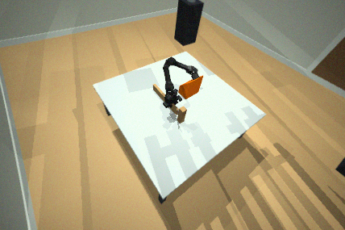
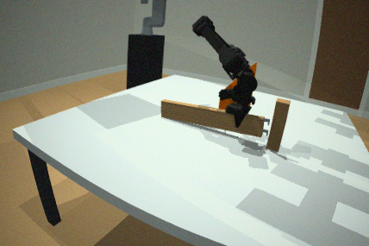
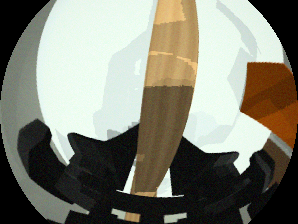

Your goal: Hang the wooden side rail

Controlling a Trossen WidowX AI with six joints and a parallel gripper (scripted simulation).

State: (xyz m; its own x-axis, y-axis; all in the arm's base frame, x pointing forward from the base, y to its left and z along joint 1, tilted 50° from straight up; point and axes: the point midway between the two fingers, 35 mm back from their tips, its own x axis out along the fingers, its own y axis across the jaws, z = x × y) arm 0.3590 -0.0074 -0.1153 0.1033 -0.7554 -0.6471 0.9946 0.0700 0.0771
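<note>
The wooden side rail (image 2: 198,115) (image 1: 158,89) (image 3: 169,76) stands on its long edge, its left end on the table (image 2: 129,167) and its right end raised a little. Two steel hooks (image 2: 266,126) stick out of the rail's right end, right at the face of the upright wooden headboard post (image 2: 278,124) (image 1: 182,114). I cannot tell whether they sit on the pins. My gripper (image 2: 238,116) (image 1: 172,101) (image 3: 154,127) is shut on the rail's top edge, near its hook end.
An orange panel (image 1: 191,86) (image 2: 233,85) (image 3: 269,99) stands on the table just behind the arm. A black pedestal (image 1: 188,20) (image 2: 145,59) with a grey arm stands on the floor beyond the table.
</note>
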